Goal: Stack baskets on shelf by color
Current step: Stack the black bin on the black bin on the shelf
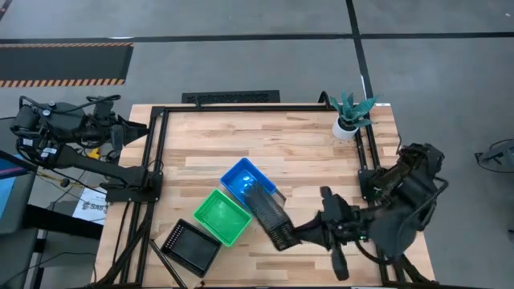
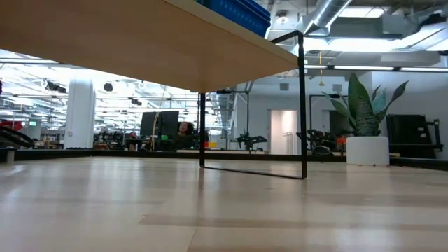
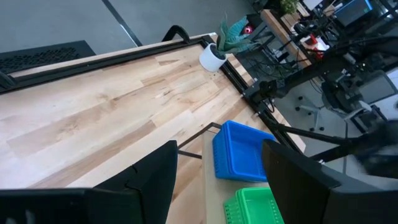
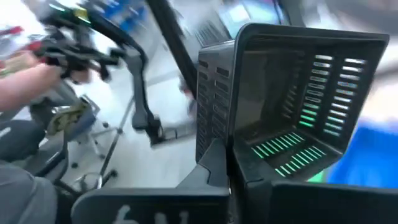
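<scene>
High view: at the bench's near edge, the right gripper (image 1: 283, 236) pinches the rim of a black basket (image 1: 267, 213), held tilted beside the blue basket (image 1: 243, 179). Green basket (image 1: 222, 216) and another black basket (image 1: 190, 245) sit on the shelf (image 3: 211, 180) (plank barely visible). Farther left, off the bench, the left gripper (image 3: 217, 171) waits, fingers half open.

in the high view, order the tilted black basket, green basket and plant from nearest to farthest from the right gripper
1. Tilted black basket: held in the right gripper, at the table's front.
2. Green basket: just past it, on the left-arm side.
3. Plant: at the back right corner.
</scene>
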{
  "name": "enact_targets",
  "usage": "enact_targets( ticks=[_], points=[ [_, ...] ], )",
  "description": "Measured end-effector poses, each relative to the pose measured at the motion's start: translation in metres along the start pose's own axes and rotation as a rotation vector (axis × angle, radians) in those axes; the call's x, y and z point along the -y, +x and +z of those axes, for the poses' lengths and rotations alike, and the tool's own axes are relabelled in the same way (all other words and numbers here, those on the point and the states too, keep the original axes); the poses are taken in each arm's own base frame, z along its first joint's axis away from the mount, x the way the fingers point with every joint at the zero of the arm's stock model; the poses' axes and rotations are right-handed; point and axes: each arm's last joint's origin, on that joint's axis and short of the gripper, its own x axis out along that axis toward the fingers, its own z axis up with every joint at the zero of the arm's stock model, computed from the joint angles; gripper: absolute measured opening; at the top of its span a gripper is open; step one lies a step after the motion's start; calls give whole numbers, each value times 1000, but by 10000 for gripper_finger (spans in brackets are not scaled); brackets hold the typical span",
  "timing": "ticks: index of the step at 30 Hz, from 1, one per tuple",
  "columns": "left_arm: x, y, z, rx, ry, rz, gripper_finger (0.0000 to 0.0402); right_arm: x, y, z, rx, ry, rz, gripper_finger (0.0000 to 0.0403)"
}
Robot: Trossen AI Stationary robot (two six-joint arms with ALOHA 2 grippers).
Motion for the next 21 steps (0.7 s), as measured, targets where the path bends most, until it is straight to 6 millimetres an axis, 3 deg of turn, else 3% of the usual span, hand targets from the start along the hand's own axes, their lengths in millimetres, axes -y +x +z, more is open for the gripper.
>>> enact_targets(
  ticks=[2,5,12,17,21],
  points=[
    [0,0,0,0,0,0,220,-4,2,11,78,-118,49,1],
    [0,0,0,0,0,0,220,-3,21,15,112,-331,62,1],
    [0,0,0,-1,0,0,220,4,98,-3,69,-912,56,2],
    [0,0,0,0,1,1,220,11,148,-17,78,-1058,58,1],
    [0,0,0,0,1,0,220,15,171,-25,86,-1102,48,3]
  ],
)
